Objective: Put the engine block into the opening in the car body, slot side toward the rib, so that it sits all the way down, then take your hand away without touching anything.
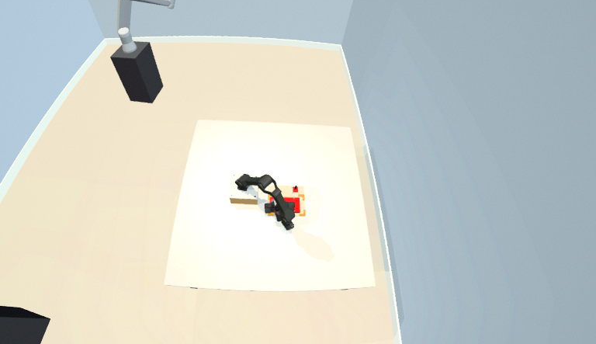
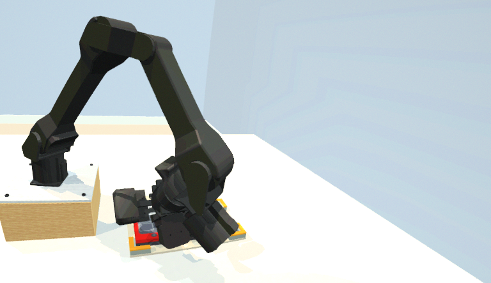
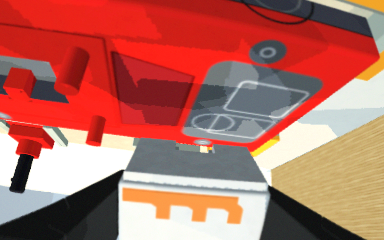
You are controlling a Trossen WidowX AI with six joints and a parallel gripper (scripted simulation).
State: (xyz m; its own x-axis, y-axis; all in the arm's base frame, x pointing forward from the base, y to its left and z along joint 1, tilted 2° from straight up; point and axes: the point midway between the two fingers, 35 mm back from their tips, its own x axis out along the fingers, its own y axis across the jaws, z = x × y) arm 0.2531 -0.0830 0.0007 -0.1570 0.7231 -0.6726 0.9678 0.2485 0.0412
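The engine block (image 3: 195,167), grey with a white face and an orange comb-like mark, is held between the black fingers of my gripper (image 3: 191,185). A small notch shows at its far edge. In the wrist view it overlaps the edge of the red car body (image 1: 296,205) (image 2: 142,237) (image 3: 150,30), near the grey printed panel. The dark opening (image 3: 50,91) with the red rib (image 3: 20,82) lies to the left, away from the block. The arm is tilted low over the body and hides the fingertips and block in the top and exterior views. Height and contact cannot be told.
Red posts (image 3: 74,71) stand beside the opening. A red base with a black stick (image 1: 295,188) (image 3: 21,172) stands beside the car body. Orange-topped corner brackets (image 1: 303,213) (image 2: 140,248) surround the body. The arm's wooden base (image 1: 244,201) (image 2: 46,220) (image 3: 340,180) is close by.
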